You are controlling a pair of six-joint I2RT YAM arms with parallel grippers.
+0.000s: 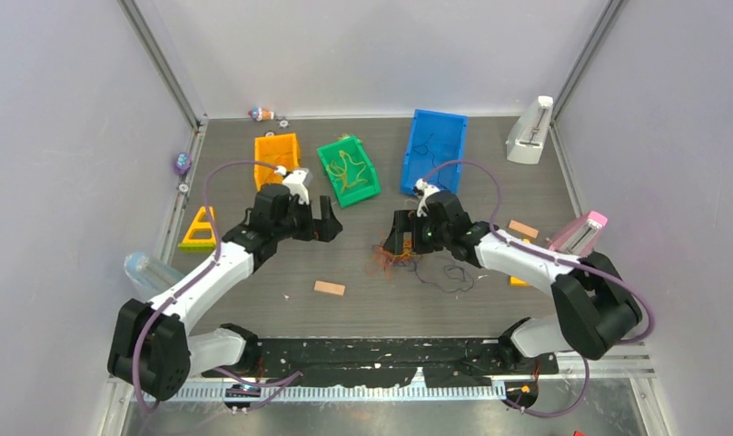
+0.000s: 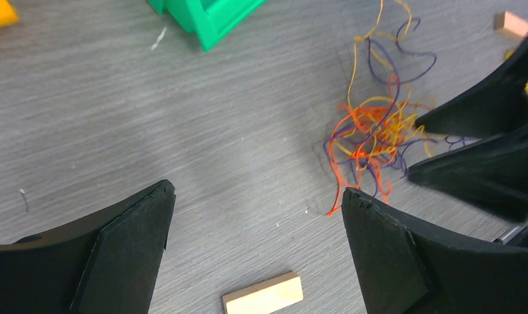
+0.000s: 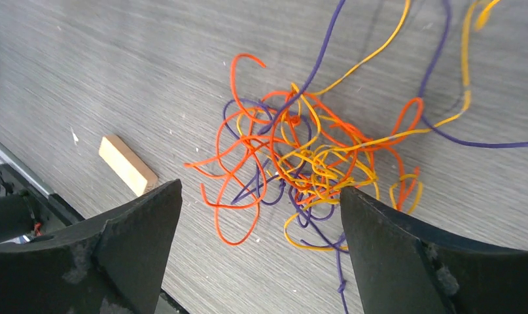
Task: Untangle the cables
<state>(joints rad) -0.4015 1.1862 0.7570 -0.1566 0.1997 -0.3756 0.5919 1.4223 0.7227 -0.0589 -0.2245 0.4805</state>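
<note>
Matt grey wood-grain worktop (image 3: 84, 78); the cables (image 3: 300, 157) look like thin smooth cord; pale raw-wood block (image 3: 127, 165); right end effector (image 3: 261, 191) matt black, scuffed; green bin (image 2: 202, 26) smooth plastic.

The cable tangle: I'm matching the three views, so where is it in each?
Top external: the cable tangle lies near the picture's middle.
Left wrist: right of centre.
Right wrist: dead centre.
Shared landmark: the wooden block, near the tangle in all three.
</note>
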